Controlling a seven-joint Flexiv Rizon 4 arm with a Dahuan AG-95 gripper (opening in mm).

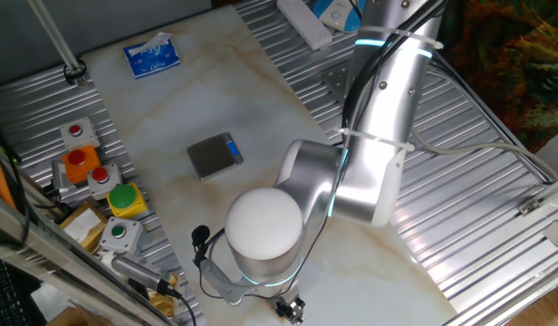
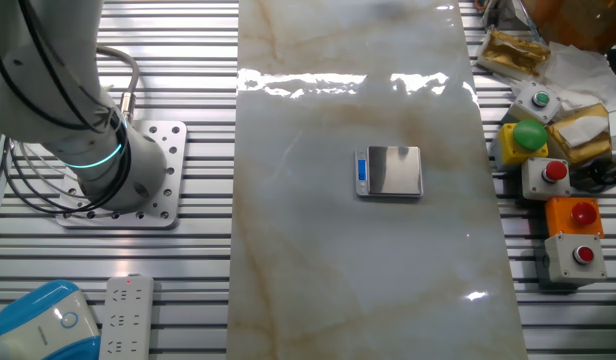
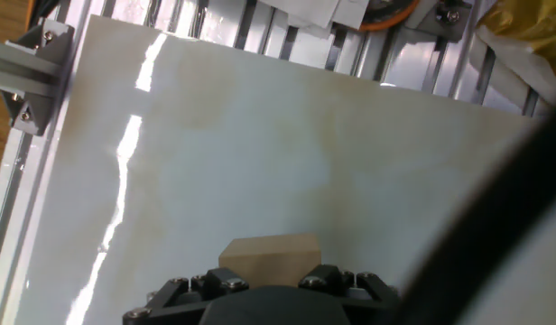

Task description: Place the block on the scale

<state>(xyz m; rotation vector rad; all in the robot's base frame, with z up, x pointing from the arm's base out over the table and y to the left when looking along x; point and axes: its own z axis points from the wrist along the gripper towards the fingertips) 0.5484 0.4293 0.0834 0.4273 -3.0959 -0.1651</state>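
The scale (image 1: 215,156) is a small grey square plate with a blue strip, lying flat on the marble table; it also shows in the other fixed view (image 2: 390,171) with nothing on it. The block (image 3: 269,256) is a light tan wooden cube sitting between my gripper's (image 3: 271,271) jaws at the bottom of the hand view, held above the marble. In one fixed view the gripper (image 1: 291,311) is at the bottom edge, mostly hidden under the arm, well in front of the scale. The block is hidden in both fixed views.
Button boxes (image 1: 96,172) stand along the left side, also seen in the other fixed view (image 2: 558,180). A blue-and-white printed box (image 1: 152,54) lies at the far left. A white power strip (image 1: 306,23) lies on the slatted bench. The arm's base (image 2: 118,175) is bolted right of the table.
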